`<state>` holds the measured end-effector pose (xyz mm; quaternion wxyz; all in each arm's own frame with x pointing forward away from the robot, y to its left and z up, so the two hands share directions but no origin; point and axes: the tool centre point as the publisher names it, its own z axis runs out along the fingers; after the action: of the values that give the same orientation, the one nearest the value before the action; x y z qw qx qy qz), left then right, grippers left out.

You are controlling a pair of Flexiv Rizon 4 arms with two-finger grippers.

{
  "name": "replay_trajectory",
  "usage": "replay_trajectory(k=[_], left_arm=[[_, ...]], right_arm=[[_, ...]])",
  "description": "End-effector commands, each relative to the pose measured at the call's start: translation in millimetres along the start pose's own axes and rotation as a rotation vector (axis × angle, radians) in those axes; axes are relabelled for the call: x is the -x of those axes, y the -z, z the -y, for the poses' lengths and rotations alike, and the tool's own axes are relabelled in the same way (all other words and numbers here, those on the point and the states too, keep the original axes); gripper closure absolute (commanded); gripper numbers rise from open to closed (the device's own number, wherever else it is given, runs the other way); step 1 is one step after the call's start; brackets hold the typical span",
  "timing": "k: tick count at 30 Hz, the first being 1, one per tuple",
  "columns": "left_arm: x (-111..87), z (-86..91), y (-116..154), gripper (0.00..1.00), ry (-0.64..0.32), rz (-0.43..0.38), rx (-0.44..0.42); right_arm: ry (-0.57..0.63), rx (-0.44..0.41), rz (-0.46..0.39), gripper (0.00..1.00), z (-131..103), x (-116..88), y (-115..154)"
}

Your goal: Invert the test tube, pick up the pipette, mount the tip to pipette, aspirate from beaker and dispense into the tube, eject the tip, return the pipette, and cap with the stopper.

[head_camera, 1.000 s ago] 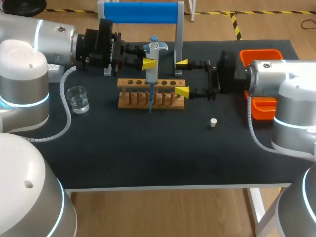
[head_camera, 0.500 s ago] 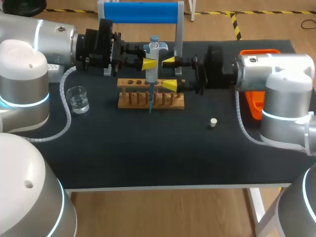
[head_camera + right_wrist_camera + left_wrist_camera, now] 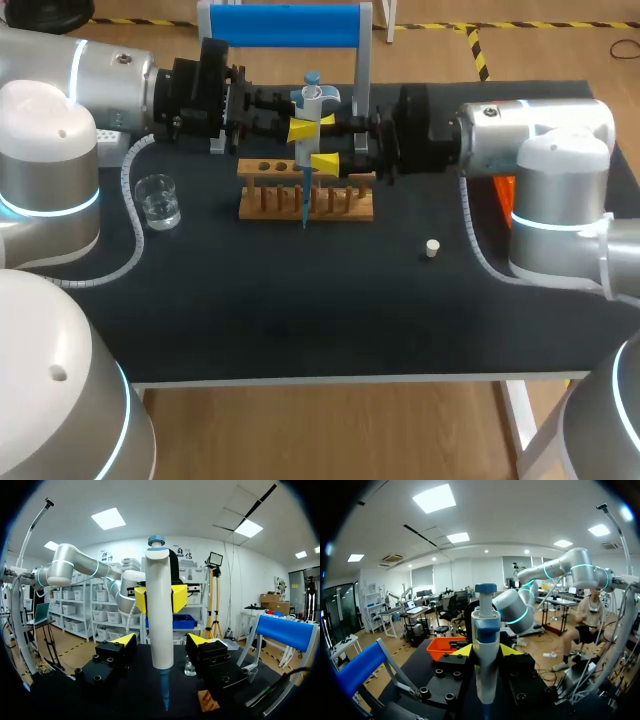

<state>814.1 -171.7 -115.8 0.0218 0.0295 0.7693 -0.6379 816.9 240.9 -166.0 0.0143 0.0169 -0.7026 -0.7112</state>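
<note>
The left jaws are gripping the pipette (image 3: 309,135) by its body, holding it upright over the rack (image 3: 262,205); its long axis is running vertically, with the blue tip (image 3: 304,208) pointing down. The right jaws are standing open on either side of that same body, facing the left jaws from the opposite side; the pipette is thus sitting squarely between them, so any closing would likely be a sideways pinch across the vertical axis. The right wrist view is showing clear gaps between its fingers (image 3: 122,641) and the barrel, which the head view is hiding; the head view is showing the beaker (image 3: 158,200) and stopper (image 3: 432,248) sitting on the counter (image 3: 300,320), well apart.
</note>
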Motion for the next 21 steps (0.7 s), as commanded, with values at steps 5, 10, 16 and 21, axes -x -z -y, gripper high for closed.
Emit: replay_trajectory(k=[5,10,16,21], left_arm=[[1.1,0.3,0.2,1.0,0.0,-0.002,0.0],[1.1,0.3,0.2,1.0,0.0,-0.002,0.0],[1.1,0.3,0.2,1.0,0.0,-0.002,0.0],[1.1,0.3,0.2,1.0,0.0,-0.002,0.0]], right_arm=[[-0.008,-0.006,-0.008,0.44,2.0,5.9,-10.4],[-0.013,-0.002,-0.009,0.43,2.2,8.3,-13.0],[-0.014,0.008,-0.011,0.44,-0.8,9.8,-16.0],[-0.007,0.017,-0.015,0.45,-5.3,8.6,-16.4]])
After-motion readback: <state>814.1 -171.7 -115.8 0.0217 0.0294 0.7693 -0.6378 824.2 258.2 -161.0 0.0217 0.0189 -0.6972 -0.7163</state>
